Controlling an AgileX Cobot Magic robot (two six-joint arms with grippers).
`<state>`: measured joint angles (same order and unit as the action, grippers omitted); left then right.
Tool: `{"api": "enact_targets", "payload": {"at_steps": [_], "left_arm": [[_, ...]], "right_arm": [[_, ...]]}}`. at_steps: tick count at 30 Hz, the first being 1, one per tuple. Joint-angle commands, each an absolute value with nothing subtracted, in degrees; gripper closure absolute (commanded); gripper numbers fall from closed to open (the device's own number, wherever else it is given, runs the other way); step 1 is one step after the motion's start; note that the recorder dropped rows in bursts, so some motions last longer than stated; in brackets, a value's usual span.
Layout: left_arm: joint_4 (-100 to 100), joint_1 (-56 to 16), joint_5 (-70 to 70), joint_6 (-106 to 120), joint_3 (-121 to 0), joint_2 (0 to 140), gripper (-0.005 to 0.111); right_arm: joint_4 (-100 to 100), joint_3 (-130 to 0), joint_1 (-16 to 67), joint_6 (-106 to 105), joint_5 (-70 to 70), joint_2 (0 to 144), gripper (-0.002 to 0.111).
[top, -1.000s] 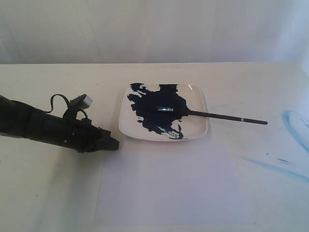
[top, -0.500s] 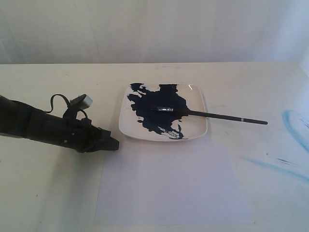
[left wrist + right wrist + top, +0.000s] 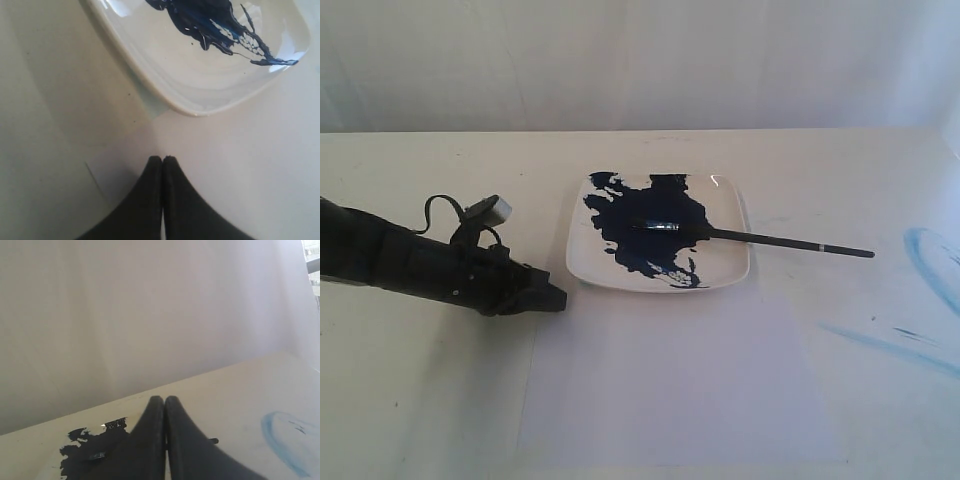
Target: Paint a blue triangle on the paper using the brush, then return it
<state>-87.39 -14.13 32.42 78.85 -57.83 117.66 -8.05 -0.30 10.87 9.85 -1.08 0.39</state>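
Resting on the one white plate (image 3: 725, 255), the single brush (image 3: 760, 238) has its tip in the navy paint splash (image 3: 645, 225), and its handle juts past the plate's right rim over the surface (image 3: 440, 400). One paper (image 3: 680, 390) lies before the plate, its far edge meeting the near rim. Of two tools, the left tool (image 3: 163, 160), fingers pressed together and empty, sits just beside the plate's near-left corner. The right tool (image 3: 165, 400), likewise closed on nothing, shows only in its wrist view. Light-blue streaks (image 3: 880, 345) mark the surface well right of the plate.
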Motion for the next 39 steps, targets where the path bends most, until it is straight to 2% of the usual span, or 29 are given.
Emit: {"api": "enact_targets", "payload": {"at_steps": [1, 13, 17, 23, 27, 32, 39], "left_arm": [[-87.4, -14.5, 32.6, 78.5, -57.5, 118.6, 0.107], [-87.4, -14.5, 32.6, 78.5, -57.5, 118.6, 0.107], [-87.4, -14.5, 32.6, 78.5, -57.5, 118.6, 0.107], [-87.4, -14.5, 32.6, 78.5, -57.5, 118.6, 0.107], [-87.4, -14.5, 32.6, 78.5, -57.5, 118.6, 0.107], [-87.4, -14.5, 32.6, 78.5, -57.5, 118.6, 0.107], [-87.4, -14.5, 32.6, 78.5, -57.5, 118.6, 0.107]], "right_arm": [[-8.1, 0.0, 11.0, 14.3, -2.8, 0.0, 0.108], [-8.1, 0.0, 11.0, 16.8, -3.3, 0.0, 0.108], [-8.1, -1.6, 11.0, 16.8, -2.8, 8.7, 0.108], [-7.0, -16.7, 11.0, 5.6, 2.5, 33.0, 0.108], [-7.0, -22.3, 11.0, -2.0, 3.0, 45.3, 0.108], [-7.0, -24.3, 11.0, -5.6, -3.2, 55.6, 0.108], [-7.0, -26.4, 11.0, -4.8, -4.4, 64.1, 0.108]]}}
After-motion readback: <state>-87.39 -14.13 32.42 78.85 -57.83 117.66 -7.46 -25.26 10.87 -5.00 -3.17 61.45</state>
